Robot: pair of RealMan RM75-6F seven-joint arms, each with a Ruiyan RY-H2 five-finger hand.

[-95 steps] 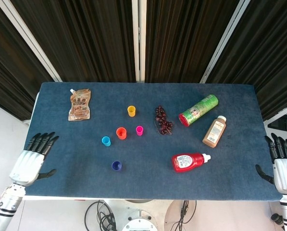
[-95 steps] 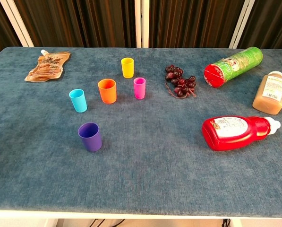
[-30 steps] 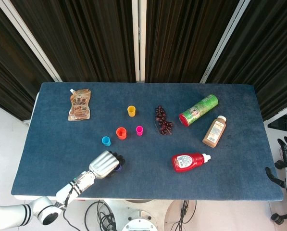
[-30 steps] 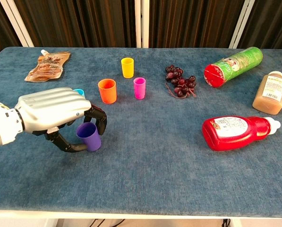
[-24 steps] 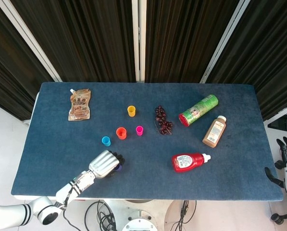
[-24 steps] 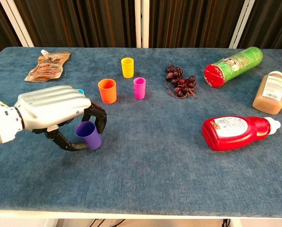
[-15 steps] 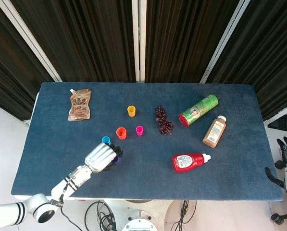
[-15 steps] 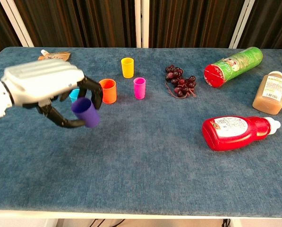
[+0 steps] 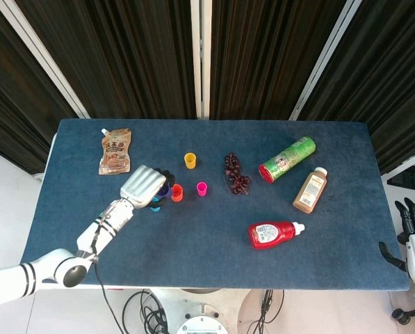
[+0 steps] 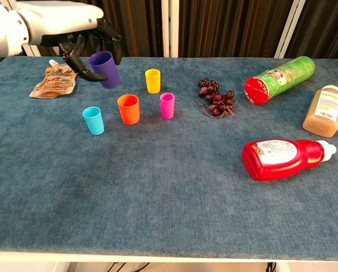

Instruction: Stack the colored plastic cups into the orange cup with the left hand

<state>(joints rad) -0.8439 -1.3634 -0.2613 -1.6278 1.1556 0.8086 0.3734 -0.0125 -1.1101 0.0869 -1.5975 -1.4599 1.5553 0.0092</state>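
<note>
My left hand (image 10: pixel 64 31) (image 9: pixel 142 184) holds the purple cup (image 10: pixel 104 69) (image 9: pixel 163 189) in the air, above and just left of the orange cup (image 10: pixel 128 109) (image 9: pixel 176 192). The purple cup is slightly tilted. The blue cup (image 10: pixel 93 120) stands left of the orange one; in the head view it is mostly hidden under the hand. The pink cup (image 10: pixel 167 105) (image 9: pixel 201 188) stands to the right and the yellow cup (image 10: pixel 152 81) (image 9: pixel 190 161) behind. My right hand (image 9: pixel 414 245) hangs off the table's right edge, fingers apart and holding nothing.
A brown pouch (image 10: pixel 58 79) lies at the back left. Dark grapes (image 10: pixel 215 97), a green can (image 10: pixel 279 79) on its side, a brown bottle (image 10: pixel 324 111) and a red bottle (image 10: pixel 285 159) lie on the blue cloth table (image 10: pixel 169 215) to the right.
My left hand closed on the purple cup, lifted it off the table and carried it back and up, to a spot over the orange cup's left side.
</note>
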